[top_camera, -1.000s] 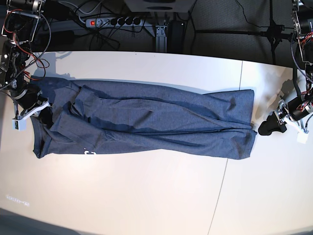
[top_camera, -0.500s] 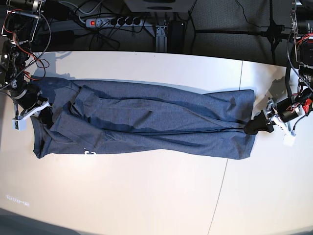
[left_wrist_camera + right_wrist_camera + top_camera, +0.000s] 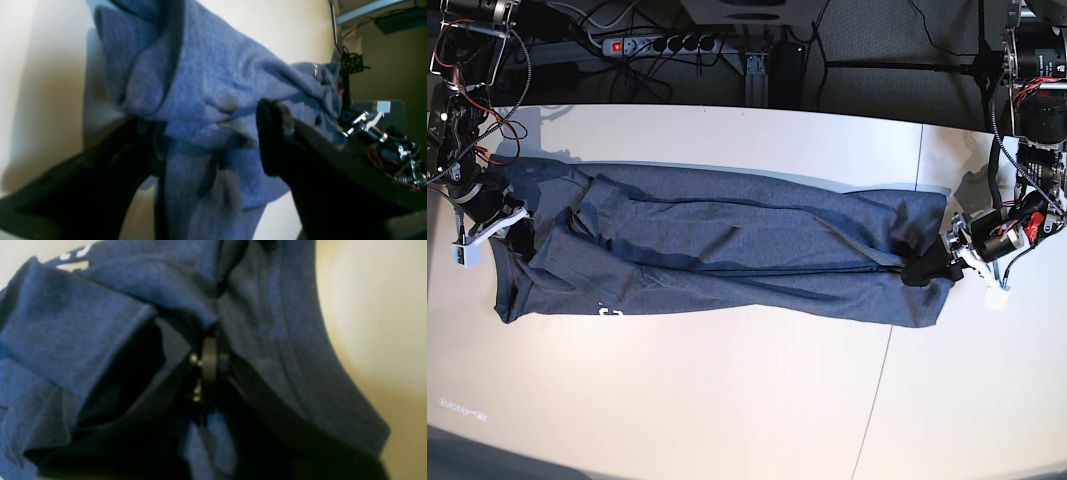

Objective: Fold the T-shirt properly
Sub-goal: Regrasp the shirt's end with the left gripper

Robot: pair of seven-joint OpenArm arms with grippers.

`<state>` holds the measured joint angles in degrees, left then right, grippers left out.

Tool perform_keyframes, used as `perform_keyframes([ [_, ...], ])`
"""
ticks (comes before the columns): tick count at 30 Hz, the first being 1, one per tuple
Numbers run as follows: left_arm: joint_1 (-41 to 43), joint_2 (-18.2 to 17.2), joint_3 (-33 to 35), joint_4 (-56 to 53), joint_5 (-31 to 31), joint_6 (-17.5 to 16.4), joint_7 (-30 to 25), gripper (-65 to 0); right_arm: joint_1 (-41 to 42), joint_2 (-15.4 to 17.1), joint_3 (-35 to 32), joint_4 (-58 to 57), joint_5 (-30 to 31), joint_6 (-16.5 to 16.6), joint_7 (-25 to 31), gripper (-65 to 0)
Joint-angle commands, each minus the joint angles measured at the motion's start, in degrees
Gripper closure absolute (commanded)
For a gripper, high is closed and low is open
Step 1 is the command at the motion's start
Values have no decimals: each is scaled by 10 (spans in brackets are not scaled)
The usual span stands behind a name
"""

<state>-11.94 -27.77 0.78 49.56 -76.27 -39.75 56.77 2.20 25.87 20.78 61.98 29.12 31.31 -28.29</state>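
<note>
With the base view showing both grips, I am seeing the left gripper [image 3: 213, 140] straddling the shirt [image 3: 727, 250] hem, jaws wide; the right gripper [image 3: 208, 373] is pinching the opposite end on the table [image 3: 727, 400].

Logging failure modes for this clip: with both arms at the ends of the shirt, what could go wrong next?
The left gripper is open astride bunched layers of the T-shirt; closing may pinch only some layers, so the fold drags unevenly. The right gripper is shut on cloth near the rumpled sleeve end, so lifting could carry those creases into the fold.
</note>
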Motion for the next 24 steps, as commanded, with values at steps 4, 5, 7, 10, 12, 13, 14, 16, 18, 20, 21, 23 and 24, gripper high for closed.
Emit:
perform_keyframes([
  [4,2,17,4,-1,23,-3,4,-416,-2,9,2,-1,-9,0,-31,0],
  [5,2,19,4,-1,26,-3,2,-397,-2,9,2,-1,-6,0,-33,0],
  [7,2,24,4,-1,38,-3,-10,-297,-2,9,2,-1,-3,0,-33,0],
  [10,2,30,4,-1,63,-3,-56,-80,-1,9,2,-1,-2,0,-33,0],
  [12,-1,32,4,-1,103,-3,-92,0,-2,9,2,-1,-2,0,-33,0],
  [13,-3,32,4,-1,128,-3,-102,0,-2,9,2,-1,-2,0,-33,0],
  [14,-7,32,4,-1,148,-3,-106,0,-2,9,2,-1,-2,0,-33,0],
  [16,-14,32,4,-1,171,-3,-107,0,-2,9,2,-1,-2,0,-33,0],
  [18,-22,31,4,-1,180,-3,-103,0,-2,9,2,-1,-2,0,-33,0],
  [20,-25,31,3,-1,181,-3,-103,0,-1,9,2,-1,-1,0,-33,0],
  [21,-27,31,1,-1,181,-3,-103,0,-1,9,2,-1,0,0,-33,0],
  [23,-26,31,-7,-1,181,-3,-102,0,-1,9,2,-1,5,0,-33,0],
  [24,-26,31,-13,-1,183,-3,-102,0,-2,9,2,-1,5,0,-33,0],
])
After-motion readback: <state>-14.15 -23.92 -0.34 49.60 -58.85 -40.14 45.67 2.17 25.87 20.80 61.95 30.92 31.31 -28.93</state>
